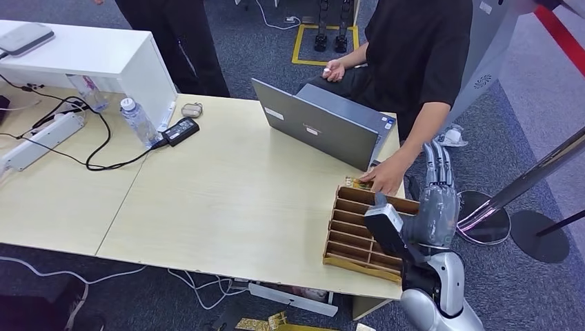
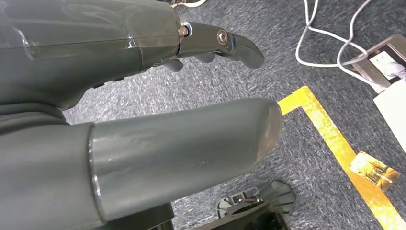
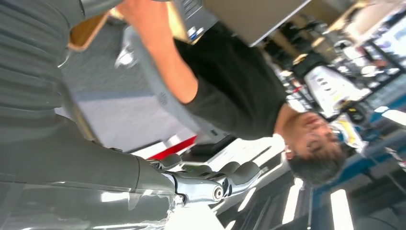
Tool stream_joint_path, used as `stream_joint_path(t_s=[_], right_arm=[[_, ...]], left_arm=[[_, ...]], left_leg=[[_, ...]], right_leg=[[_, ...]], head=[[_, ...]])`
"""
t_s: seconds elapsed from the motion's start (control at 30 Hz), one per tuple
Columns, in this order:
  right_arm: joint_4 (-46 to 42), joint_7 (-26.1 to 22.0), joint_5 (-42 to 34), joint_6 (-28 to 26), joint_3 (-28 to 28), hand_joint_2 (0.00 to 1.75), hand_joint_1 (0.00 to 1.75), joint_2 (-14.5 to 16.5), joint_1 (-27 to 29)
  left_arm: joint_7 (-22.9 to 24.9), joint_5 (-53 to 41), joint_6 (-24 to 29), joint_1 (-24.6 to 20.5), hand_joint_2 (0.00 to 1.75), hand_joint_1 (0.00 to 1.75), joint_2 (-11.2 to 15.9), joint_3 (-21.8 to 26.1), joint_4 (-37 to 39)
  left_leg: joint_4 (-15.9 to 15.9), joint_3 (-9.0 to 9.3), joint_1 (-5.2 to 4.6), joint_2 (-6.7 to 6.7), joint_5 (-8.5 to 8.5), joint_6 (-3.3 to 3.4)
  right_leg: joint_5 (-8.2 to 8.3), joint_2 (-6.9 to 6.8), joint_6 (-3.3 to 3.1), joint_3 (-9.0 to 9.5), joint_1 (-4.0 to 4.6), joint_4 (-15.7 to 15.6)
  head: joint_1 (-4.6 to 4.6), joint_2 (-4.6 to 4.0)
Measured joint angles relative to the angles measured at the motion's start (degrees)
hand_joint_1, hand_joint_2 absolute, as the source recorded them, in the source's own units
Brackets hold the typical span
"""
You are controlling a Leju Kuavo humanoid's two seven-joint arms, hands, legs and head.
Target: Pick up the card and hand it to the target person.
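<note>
Right hand (image 1: pixel 436 207), fingers (image 1: pixel 437 164) extended and apart, empty, raised beside the slotted wooden rack (image 1: pixel 359 231) at the table (image 1: pixel 227 200) edge. The card (image 1: pixel 355 183) lies at the rack's far end under a person's hand (image 1: pixel 385 176), to the left of the fingers. Left hand (image 2: pixel 143 96) hangs empty, loosely apart.

So the robot's right arm (image 1: pixel 441 293) is glossy silver at the bottom with a black joint collar, then a dark boxy block strapped near the wrist. The right hand (image 1: pixel 437 200) is matte grey with darker, segmented fingers (image 1: pixel 439 164). Up close the left hand (image 2: pixel 119 96) has a smooth grey shell under what looks like clear film, a fat rounded grey thumb (image 2: pixel 191 143), and darker fingers (image 2: pixel 230 43) with a shiny round screw at the knuckle, plus a small brass-coloured one beside it.
</note>
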Motion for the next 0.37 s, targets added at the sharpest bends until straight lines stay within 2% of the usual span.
stream_joint_path(t_s=[0.2,0.37], right_arm=[[-6.08,-7.13,-2.09,0.00,-3.59,1.75,0.00,3.37,8.99],[-7.89,-10.18,-3.69,0.00,-5.22,1.75,0.00,5.66,14.36]], left_arm=[[-0.90,1.62,1.33,1.19,0.00,0.00,0.13,0.31,0.00],[-1.23,2.51,1.98,1.97,0.00,0.00,0.34,0.54,0.00]], left_leg=[[-0.03,0.00,0.00,0.01,-0.01,-0.01],[-0.03,0.00,0.00,0.02,-0.01,-0.01]], right_leg=[[-0.03,0.01,-0.02,0.00,0.00,0.00],[-0.04,0.02,-0.03,-0.01,0.00,0.00]], head=[[0.00,0.00],[0.00,0.00]])
